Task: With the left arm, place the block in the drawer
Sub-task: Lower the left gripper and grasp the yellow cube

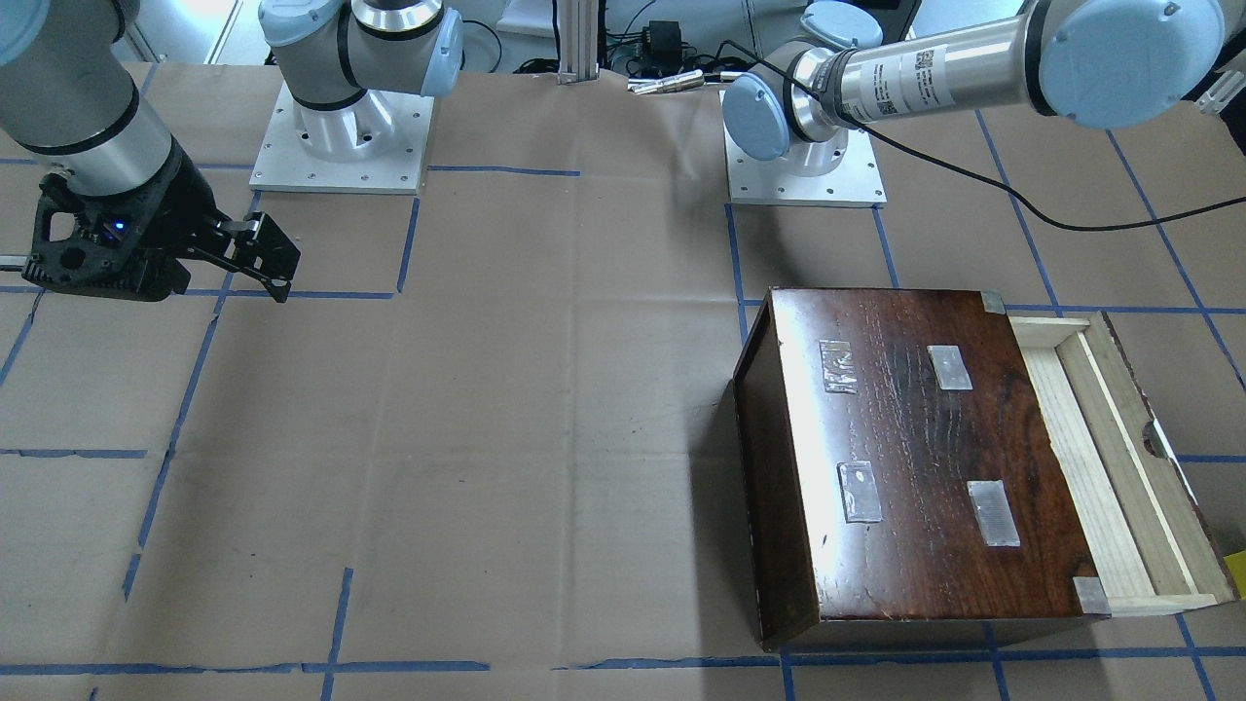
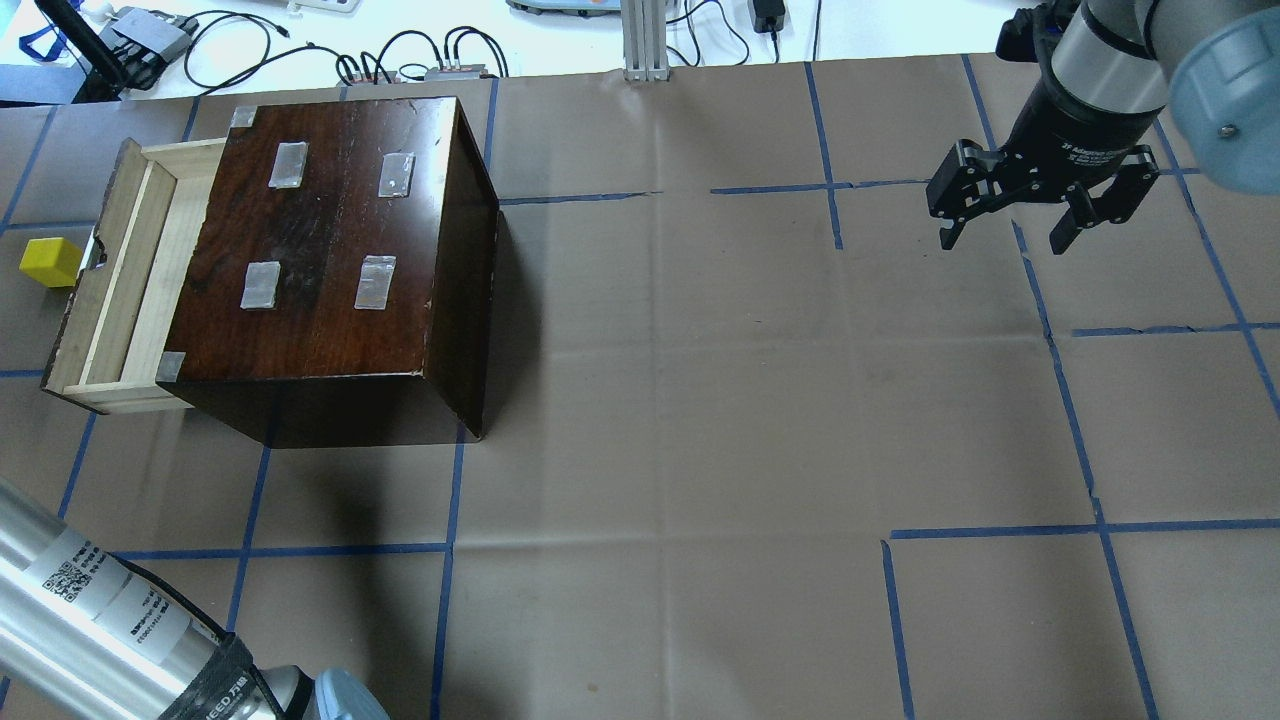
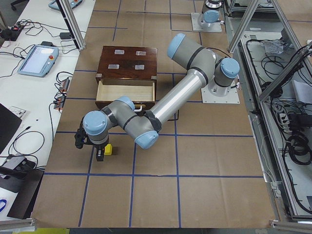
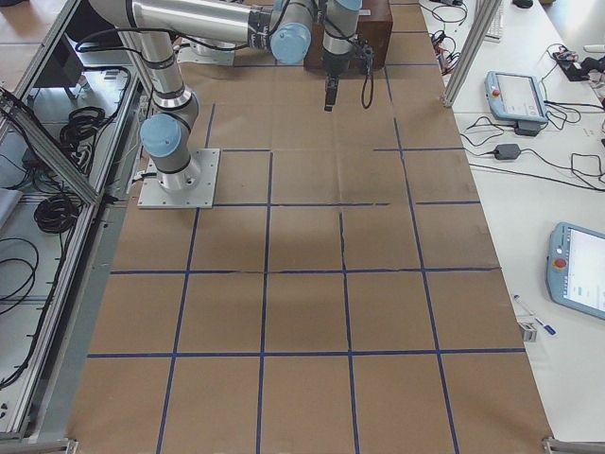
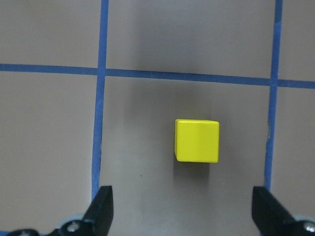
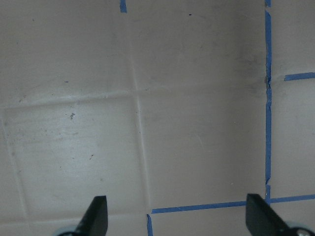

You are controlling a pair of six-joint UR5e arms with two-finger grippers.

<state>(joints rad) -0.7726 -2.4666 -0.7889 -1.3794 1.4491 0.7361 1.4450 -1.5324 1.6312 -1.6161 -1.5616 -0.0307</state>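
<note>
Holds black left gripper, fingers released wide, above small bright yellow cube block just beside pulled-out pale-wood drawer; shows black right gripper likewise released.

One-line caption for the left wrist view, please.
Left hand open above the yellow block, which sits on the taped brown paper, not yet gripped.

Worktop covered in brown paper, blue tape grid. Dark wooden box near my far-left corner, four grey tape patches on top. Aluminium post mid far edge, cables behind. Teach pendant on side table past the far edge.
</note>
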